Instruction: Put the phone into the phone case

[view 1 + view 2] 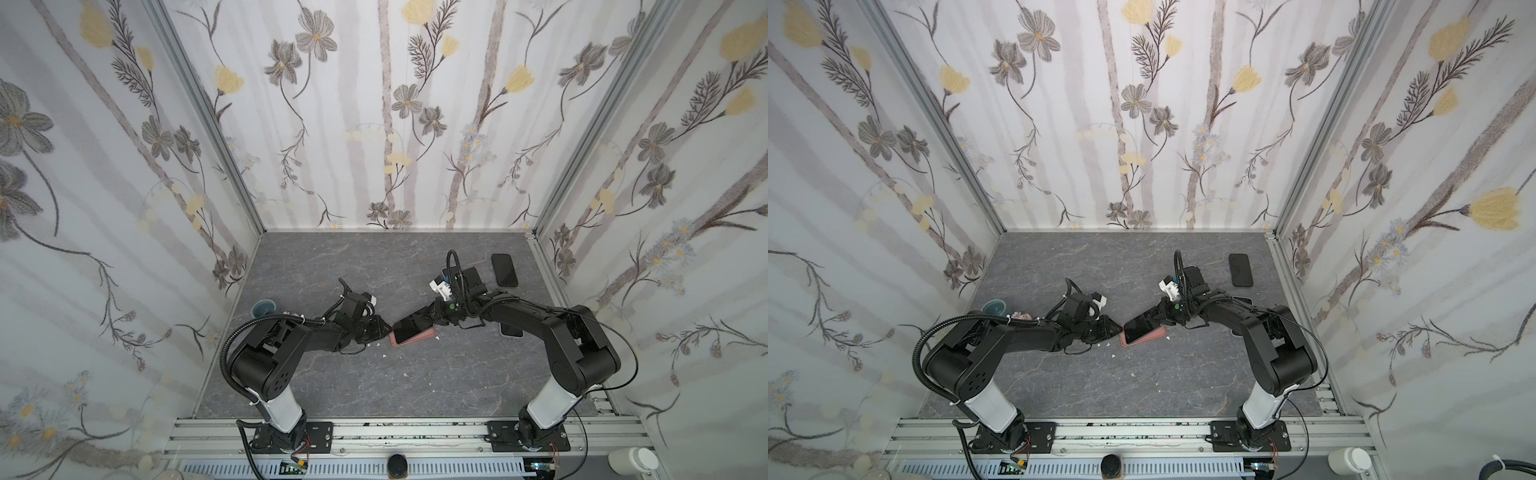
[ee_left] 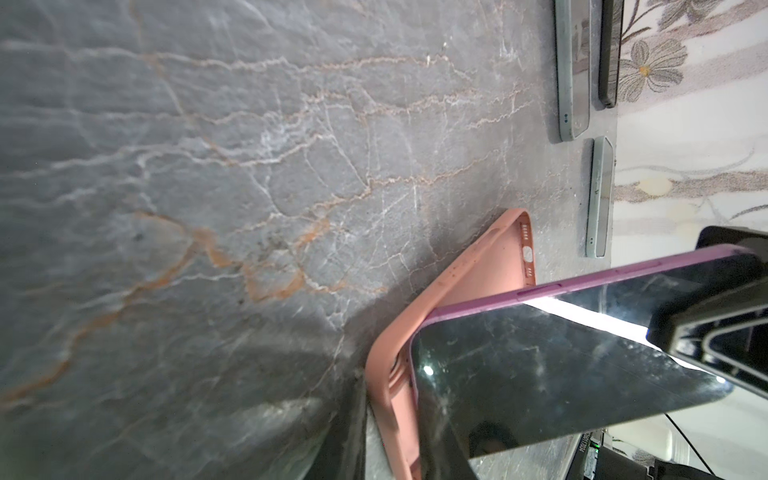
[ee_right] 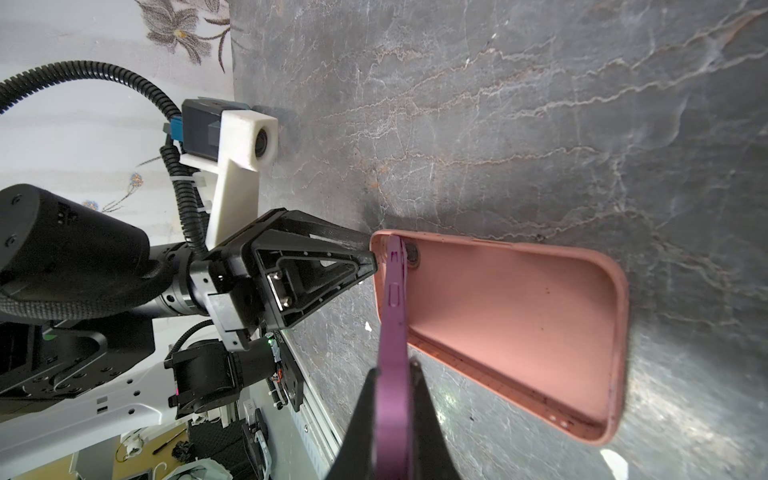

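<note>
Three phones right, teal cup (image 1: 264,308) left, crumbs (image 1: 384,356) near case (image 1: 417,338)

black phone (image 1: 504,269): back right (lying flat) | teal cup (image 1: 263,308): far left

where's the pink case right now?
In both top views the pink case lies mid-table between the grippers. The left gripper is at its left end, and the right gripper tilts the phone into it.
</note>
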Controlling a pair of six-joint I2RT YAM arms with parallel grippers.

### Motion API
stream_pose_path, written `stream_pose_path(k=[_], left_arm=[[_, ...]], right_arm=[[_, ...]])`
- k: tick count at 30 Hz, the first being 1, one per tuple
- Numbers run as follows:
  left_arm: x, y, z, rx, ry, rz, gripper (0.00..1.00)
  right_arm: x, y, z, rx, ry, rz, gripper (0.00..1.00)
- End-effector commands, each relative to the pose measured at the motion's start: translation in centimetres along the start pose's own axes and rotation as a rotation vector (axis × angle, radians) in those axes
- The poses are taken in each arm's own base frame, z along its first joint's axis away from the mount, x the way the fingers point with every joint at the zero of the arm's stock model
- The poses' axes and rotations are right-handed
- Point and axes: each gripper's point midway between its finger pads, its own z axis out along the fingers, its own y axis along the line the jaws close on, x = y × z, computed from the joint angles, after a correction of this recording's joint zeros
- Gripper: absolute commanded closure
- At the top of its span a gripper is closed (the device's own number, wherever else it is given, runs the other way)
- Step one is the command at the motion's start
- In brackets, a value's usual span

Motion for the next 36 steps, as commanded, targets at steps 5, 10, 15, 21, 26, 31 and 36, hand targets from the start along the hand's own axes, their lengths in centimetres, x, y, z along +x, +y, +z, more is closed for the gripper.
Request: stream_pose_path(k=[5,10,15,21,26,31,36], left_arm=[[0.1,-0.9,0.0,0.052,-0.015,-0.014,0.70],[0.2,-0.8,0.1,0.054,-0.018,-0.016,0.70],[-0.2,-1.1,0.3,0.070,-0.025,-0.022,0.70],[-0.4,-1.8,0.6,0.085,-0.021,-0.010,0.70],[-0.2,-2.0,0.8,0.087,-0.014,-0.007,0.70],[0.3,-1.8,0.8,0.068,-0.014,-0.004,0.70],[0.6,-1.2,0.6,0.036,-0.021,-0.002,0.70]], right_arm=[[-0.1,0.2,0.5,-0.059,-0.013,-0.009,1.00],[0.5,-0.4,0.8,-0.062,0.000,-0.003,1.00],[0.9,-0.8,0.9,-0.067,0.006,0.007,1.00],[1.4,-1.6,1.3,-0.086,0.002,0.034,1.00],[1.5,-2.7,1.6,-0.079,-0.012,0.057,1.00],[1.7,-4.3,1.7,-0.026,-0.031,0.076,1.00],[1.4,-5.3,1.2,0.054,-0.061,0.070,1.00]])
